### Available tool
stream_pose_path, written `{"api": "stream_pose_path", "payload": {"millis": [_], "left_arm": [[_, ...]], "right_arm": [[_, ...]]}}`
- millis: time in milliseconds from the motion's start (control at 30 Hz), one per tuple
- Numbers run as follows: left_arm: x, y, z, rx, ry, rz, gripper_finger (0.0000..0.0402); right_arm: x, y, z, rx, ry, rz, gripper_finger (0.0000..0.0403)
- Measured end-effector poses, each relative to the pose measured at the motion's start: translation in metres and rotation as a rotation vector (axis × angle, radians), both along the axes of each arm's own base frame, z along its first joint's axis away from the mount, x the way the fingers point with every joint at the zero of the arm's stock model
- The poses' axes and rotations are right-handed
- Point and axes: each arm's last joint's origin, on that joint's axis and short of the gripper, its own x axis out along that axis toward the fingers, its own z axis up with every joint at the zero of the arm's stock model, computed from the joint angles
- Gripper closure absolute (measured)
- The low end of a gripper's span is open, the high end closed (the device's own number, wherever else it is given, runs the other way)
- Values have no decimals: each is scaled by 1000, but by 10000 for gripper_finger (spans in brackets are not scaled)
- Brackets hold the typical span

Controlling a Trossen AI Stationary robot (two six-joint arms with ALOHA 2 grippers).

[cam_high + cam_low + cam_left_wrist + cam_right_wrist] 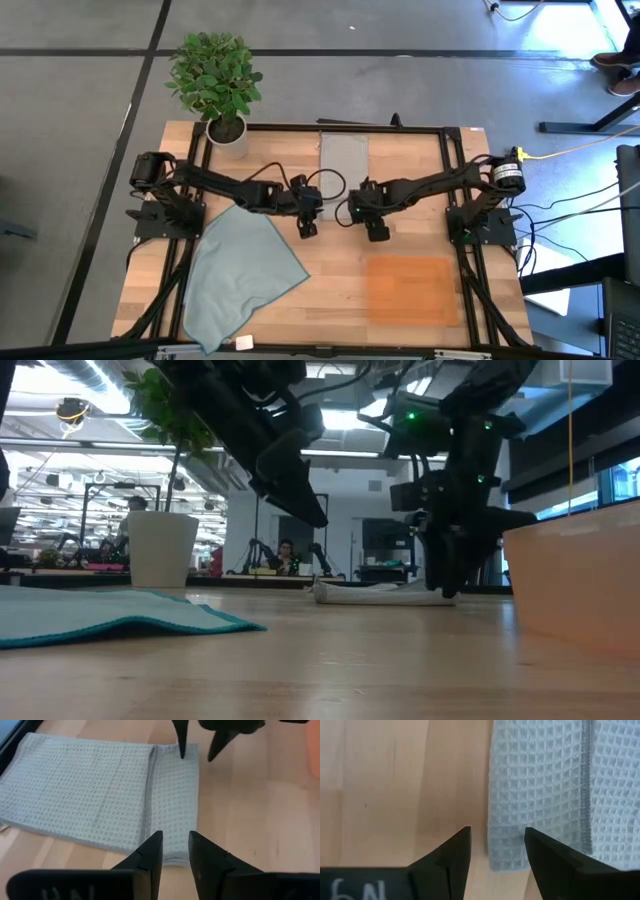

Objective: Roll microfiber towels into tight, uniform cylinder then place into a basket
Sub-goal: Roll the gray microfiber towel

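Both arms reach in toward the middle of the table, converging on the near end of the grey-beige waffle-weave towel (344, 155), which lies folded into a narrow strip at the far centre of the tabletop (400, 230), running away from the arms toward the back rail. The left gripper (175, 851) hovers well above the strip's near short edge with its fingers a narrow gap apart and nothing between them; the right gripper (495, 845) hangs over the neighbouring corner of that same edge, its fingers set somewhat wider and also empty. The pale blue-grey towel (240, 270) lies spread and slightly rumpled on the left front of the table, untouched by either arm, and the orange-brown basket (410, 290) sits at the right front, with no towel in it. A potted plant (215, 85) stands at the far left corner. Judging from this, the step in hand is the start of the roll on the grey-beige towel: neither towel is rolled yet, so the task is early. The next move probably calls for both grippers to drop onto the near edge, pinch or tuck it evenly at both corners, and turn it over itself without skewing.
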Motion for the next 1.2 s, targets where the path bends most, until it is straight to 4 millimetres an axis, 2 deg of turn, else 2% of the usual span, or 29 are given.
{"api": "stream_pose_path", "payload": {"millis": [200,433,600,800,933,1200], "left_arm": [[0,-2,0,-5,-3,-2,317],[0,-3,0,-33,-12,18,317],[0,-3,0,-35,-12,16,317],[1,-8,-1,-23,-5,-11,317],[2,-22,-9,33,39,-111,317],[8,-35,-34,39,100,-148,317]], "right_arm": [[-6,0,-10,-8,-3,-1,217],[-6,0,-12,2,-28,-55,224],[-4,0,-12,10,-53,-80,279],[-3,0,-12,22,-75,-130,385],[-3,-1,-12,48,-73,-130,387],[-3,-6,-12,85,-72,-139,394]]}}
